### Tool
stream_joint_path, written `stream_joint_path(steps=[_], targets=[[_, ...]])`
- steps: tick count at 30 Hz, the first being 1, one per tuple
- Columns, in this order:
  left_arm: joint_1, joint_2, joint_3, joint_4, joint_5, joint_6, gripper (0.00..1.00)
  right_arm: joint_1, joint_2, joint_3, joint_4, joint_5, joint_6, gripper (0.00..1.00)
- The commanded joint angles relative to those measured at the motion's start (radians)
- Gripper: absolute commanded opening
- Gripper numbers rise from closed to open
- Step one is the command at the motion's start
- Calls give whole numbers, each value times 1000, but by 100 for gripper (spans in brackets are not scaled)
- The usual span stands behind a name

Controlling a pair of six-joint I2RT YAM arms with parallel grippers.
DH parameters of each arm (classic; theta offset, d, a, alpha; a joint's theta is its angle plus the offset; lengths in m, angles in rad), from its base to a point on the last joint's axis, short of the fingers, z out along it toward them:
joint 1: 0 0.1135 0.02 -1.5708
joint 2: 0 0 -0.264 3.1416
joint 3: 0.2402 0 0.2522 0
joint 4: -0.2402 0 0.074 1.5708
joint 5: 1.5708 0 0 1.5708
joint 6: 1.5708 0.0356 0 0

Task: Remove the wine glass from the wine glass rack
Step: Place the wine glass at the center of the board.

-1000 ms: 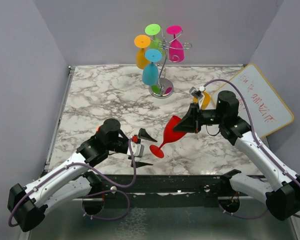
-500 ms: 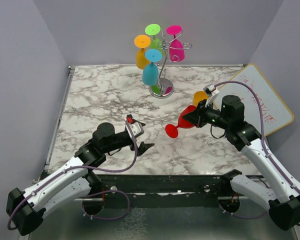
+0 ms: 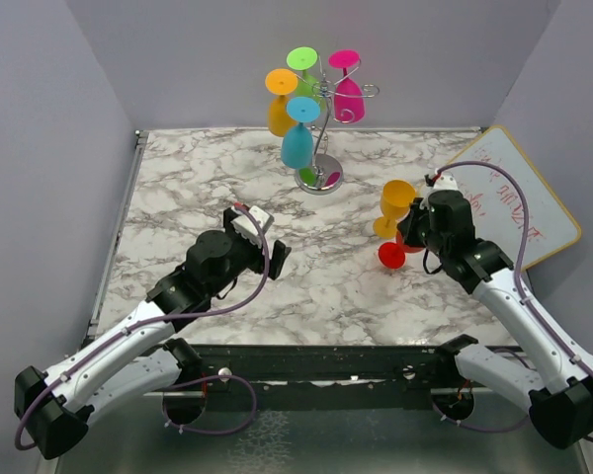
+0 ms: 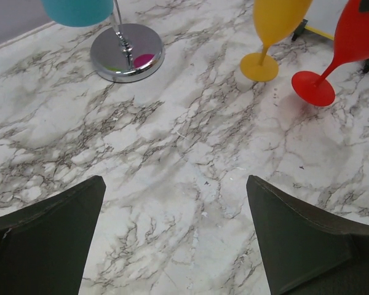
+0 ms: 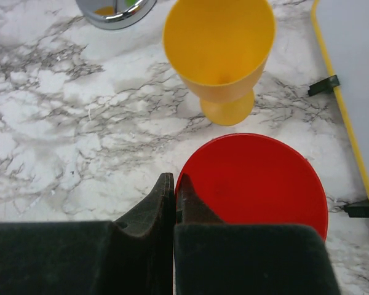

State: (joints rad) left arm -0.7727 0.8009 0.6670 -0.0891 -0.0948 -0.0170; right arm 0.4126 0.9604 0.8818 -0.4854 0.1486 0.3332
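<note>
Right gripper point(image 5: 175, 185) is pinched tight on the rim of the red glass point(image 5: 252, 178), one finger inside the bowl and one outside. The red glass is off the rack point(image 3: 321, 148), right of centre over the table point(image 3: 178, 188), just near of the yellow glass point(image 5: 220, 43). Its mouth is up, its stem leans and its foot is still above the table. Its long axis is clearly tilted, off to the side of my right gripper, so I reckon letting go calls for setting it upright and down first, not a slide toward the yellow glass. Left gripper point(image 4: 175, 184) has its fingers wide apart and empty, hovering over the table left of centre. The rack stands far centre with four glasses hanging, well apart from both arms.
</note>
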Motion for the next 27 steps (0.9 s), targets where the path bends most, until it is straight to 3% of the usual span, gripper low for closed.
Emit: stream_joint_path(steps=[1, 4, 9, 19, 27], targets=[[1, -42, -34, 0, -69, -5, 99, 3, 31, -28, 99, 140, 41, 0], [1, -61, -44, 2, -82, 2, 99, 3, 95, -19, 145, 133, 24, 1], [1, -99, -60, 4, -109, -8, 99, 4, 193, 51, 87, 269, 54, 0], [9, -98, -57, -1, -108, -26, 99, 0, 182, 36, 93, 431, 96, 1], [35, -80, -33, -41, -89, -43, 99, -141, 271, 85, 136, 208, 63, 1]])
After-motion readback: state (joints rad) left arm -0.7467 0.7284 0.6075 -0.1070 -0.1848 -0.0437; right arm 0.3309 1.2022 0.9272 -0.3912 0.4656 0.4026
